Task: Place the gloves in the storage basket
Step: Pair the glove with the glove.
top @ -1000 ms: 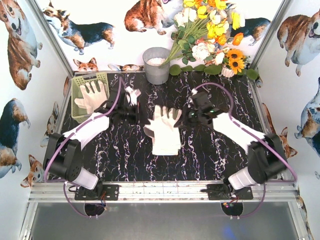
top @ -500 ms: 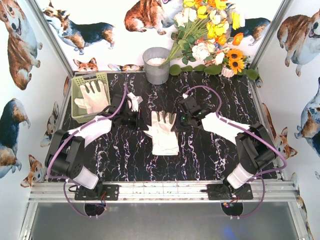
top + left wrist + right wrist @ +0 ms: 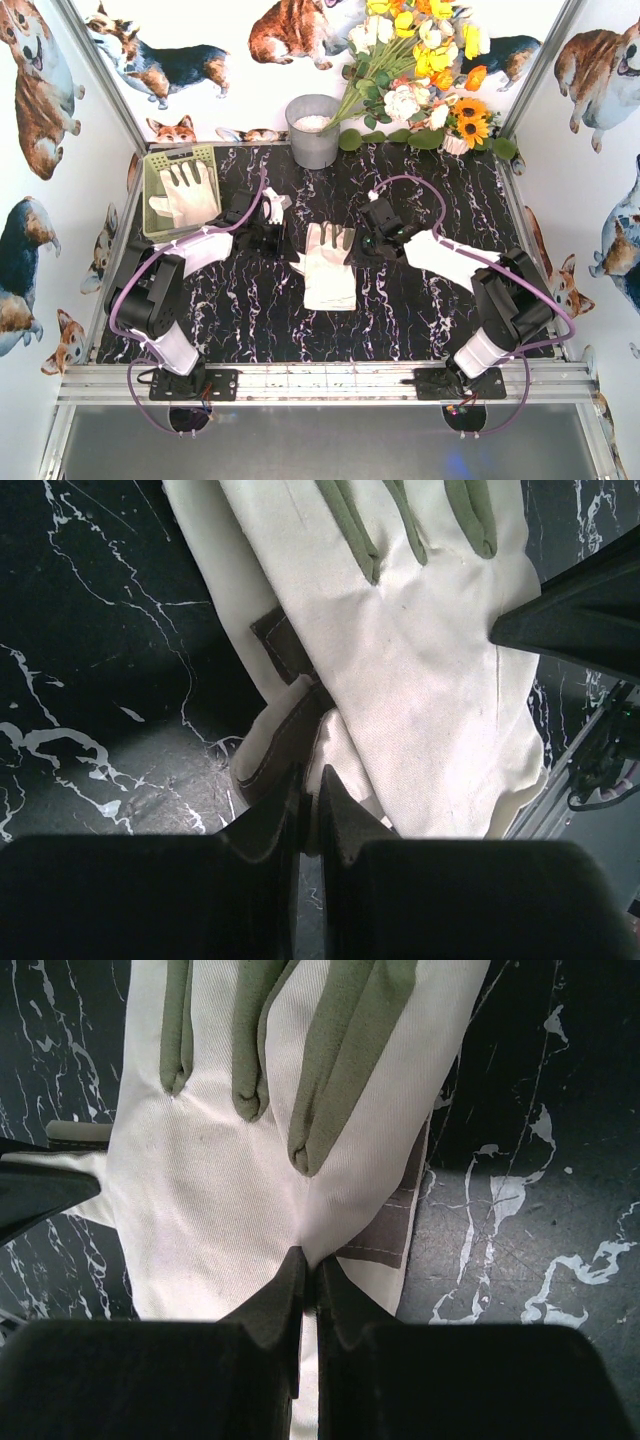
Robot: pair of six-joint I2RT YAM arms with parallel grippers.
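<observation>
A stack of cream-white gloves [image 3: 328,270] with grey-green finger patches lies mid-table. My left gripper [image 3: 286,240] is at its left edge, shut on a fold of glove fabric by a brown patch [image 3: 308,798]. My right gripper [image 3: 361,242] is at its right edge, shut on a pinch of the top glove [image 3: 310,1272] just below its fingers. The top glove fills both wrist views [image 3: 420,650] [image 3: 220,1190]. The pale green storage basket [image 3: 150,178] stands at the back left with a glove [image 3: 188,192] lying in it.
A grey metal bucket [image 3: 313,130] stands at the back centre. A bunch of flowers [image 3: 420,70] leans at the back right. Printed walls close in the table on both sides. Purple cables loop over both arms.
Both grippers have come down onto the glove stack. The stack looks drawn in and narrower than before.
</observation>
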